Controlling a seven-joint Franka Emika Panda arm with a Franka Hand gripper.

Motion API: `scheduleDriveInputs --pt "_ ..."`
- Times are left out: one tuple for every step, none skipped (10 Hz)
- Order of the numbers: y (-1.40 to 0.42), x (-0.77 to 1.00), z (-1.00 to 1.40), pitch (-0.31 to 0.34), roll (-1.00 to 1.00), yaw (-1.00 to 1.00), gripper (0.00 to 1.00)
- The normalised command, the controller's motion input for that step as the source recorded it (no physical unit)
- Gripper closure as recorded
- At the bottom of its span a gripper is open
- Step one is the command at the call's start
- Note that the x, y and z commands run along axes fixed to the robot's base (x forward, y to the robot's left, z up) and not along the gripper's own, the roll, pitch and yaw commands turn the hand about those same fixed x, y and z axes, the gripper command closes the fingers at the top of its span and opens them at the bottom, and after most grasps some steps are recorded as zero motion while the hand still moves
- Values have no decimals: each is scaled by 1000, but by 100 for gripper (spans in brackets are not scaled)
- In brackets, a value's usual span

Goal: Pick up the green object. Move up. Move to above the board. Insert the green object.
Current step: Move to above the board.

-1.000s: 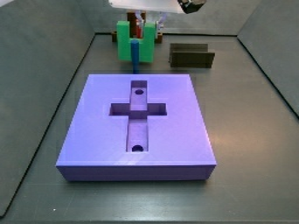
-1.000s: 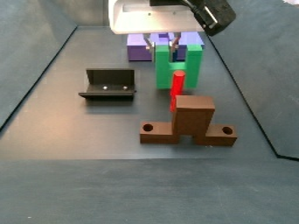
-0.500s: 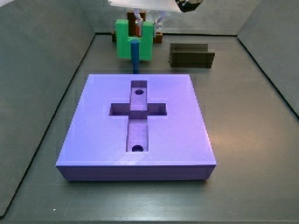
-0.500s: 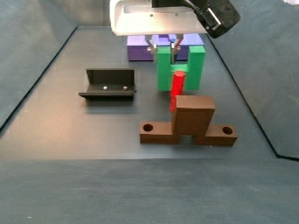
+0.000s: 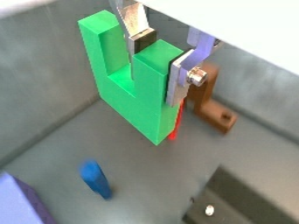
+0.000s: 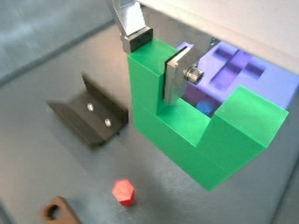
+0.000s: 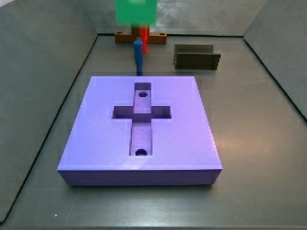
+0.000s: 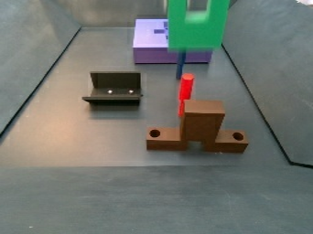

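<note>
My gripper [image 5: 162,57] is shut on one arm of the green object [image 5: 126,80], a bright green U-shaped piece that hangs in the air; both wrist views show this grip [image 6: 156,59]. In both side views the green object [image 7: 135,11] [image 8: 196,24] is high at the frame's top, clear of the floor, with the gripper body cut off above. The board [image 7: 142,126], a large purple slab with a cross-shaped recess and two round holes, lies on the floor apart from it. It also shows in a side view [image 8: 159,41] and in a wrist view [image 6: 243,74].
A thin blue stick [image 7: 139,56] stands below the green object, next to the board's edge. A red peg [image 8: 186,87] and a brown block with two lugs [image 8: 199,124] stand nearby. The dark olive fixture [image 8: 113,89] sits on the floor to one side.
The gripper has risen with the green object, which was standing on the floor by the blue stick and now hangs at the top of both side views.
</note>
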Motion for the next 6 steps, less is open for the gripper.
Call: scheduleDriveInputs --pt "15 42 1400 20 -52 -15 100" --pt "9 52 852 60 -65 -11 100" --pt "6 34 371 59 -67 -8 100" --pt "10 38 212 42 -60 -8 100" --pt "-1400 -33 234 52 28 73 100" --pt "-1400 -43 205 53 58 73 100"
